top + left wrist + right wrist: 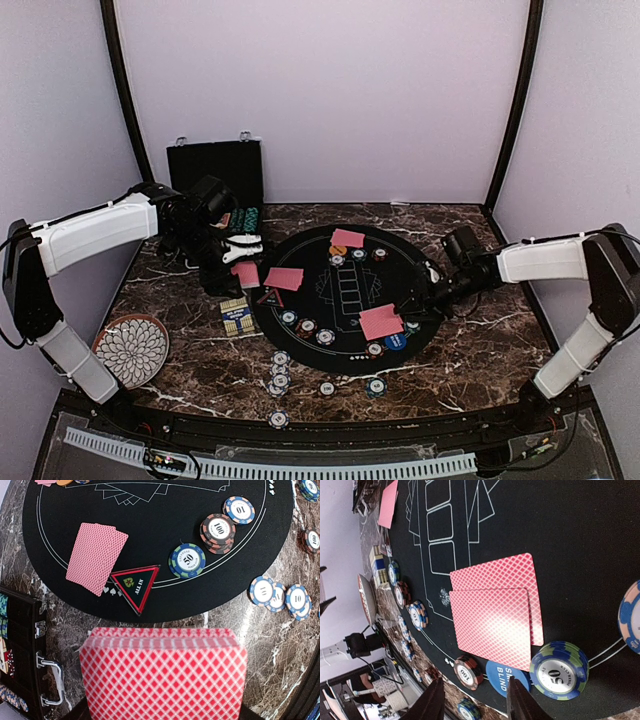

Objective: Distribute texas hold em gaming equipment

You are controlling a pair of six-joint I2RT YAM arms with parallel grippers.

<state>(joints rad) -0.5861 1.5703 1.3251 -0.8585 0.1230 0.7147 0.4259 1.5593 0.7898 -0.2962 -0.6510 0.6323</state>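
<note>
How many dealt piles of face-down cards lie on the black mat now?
3 piles: far pile, left pile by the triangle marker, near-right pile. None seems hidden.

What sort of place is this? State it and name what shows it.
Probably a robot test bench set up as a poker table, inside a plain-walled enclosure. A round black felt mat lies on a marble-patterned tabletop, with poker chips and red-backed cards laid out, and an open black case at the back.
</note>
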